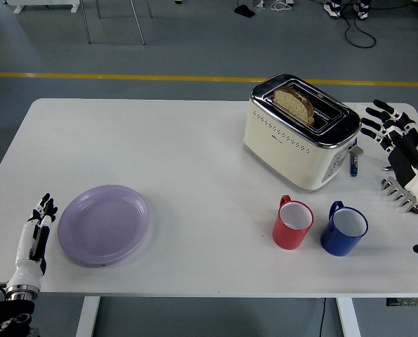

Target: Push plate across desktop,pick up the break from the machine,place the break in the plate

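A lilac plate (104, 223) lies near the table's front left. My left hand (34, 236) stands just left of the plate's rim, fingers straight and open, a small gap apart from it. A cream toaster (301, 132) with a chrome top sits at the back right, a slice of brown bread (294, 102) sticking up from its slot. My right hand (395, 137) hovers to the right of the toaster, fingers spread and holding nothing.
A red mug (293, 222) and a blue mug (344, 229) stand side by side in front of the toaster. A small blue item (354, 163) lies beside the toaster's right end. The white table (166, 154) stretches between plate and toaster.
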Available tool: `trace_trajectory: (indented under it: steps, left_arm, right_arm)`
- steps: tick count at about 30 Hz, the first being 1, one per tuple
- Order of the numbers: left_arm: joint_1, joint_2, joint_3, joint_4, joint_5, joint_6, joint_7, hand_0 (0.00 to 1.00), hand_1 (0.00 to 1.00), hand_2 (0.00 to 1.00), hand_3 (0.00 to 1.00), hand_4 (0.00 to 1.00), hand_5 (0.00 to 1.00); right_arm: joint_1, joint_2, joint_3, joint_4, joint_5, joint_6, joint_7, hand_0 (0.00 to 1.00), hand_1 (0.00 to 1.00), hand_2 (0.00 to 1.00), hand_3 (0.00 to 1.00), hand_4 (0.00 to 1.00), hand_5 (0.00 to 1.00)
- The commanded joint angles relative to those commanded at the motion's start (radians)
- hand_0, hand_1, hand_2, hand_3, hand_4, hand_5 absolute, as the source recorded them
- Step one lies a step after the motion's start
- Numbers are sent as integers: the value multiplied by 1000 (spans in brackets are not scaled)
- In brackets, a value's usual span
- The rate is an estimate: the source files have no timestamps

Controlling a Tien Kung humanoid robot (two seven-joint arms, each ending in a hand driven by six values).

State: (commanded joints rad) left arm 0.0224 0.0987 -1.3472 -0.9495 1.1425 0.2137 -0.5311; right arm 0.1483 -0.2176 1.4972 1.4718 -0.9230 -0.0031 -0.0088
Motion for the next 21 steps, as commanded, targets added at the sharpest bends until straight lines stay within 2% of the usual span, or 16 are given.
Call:
trace_trajectory:
  steps: [10,21]
  left_arm:
    - [24,11,28,-15,2,-4,1,911,929,998,998,579,998]
    - [16,12,47,-28,-3,-7,-4,902,916,998,995,577,998]
  right_arm:
    - [-17,2,-21,-4,1,0,1,809,759,790,795,525,472]
    - [-16,11,-23,-4,1,0,1,808,759,791,793,525,469]
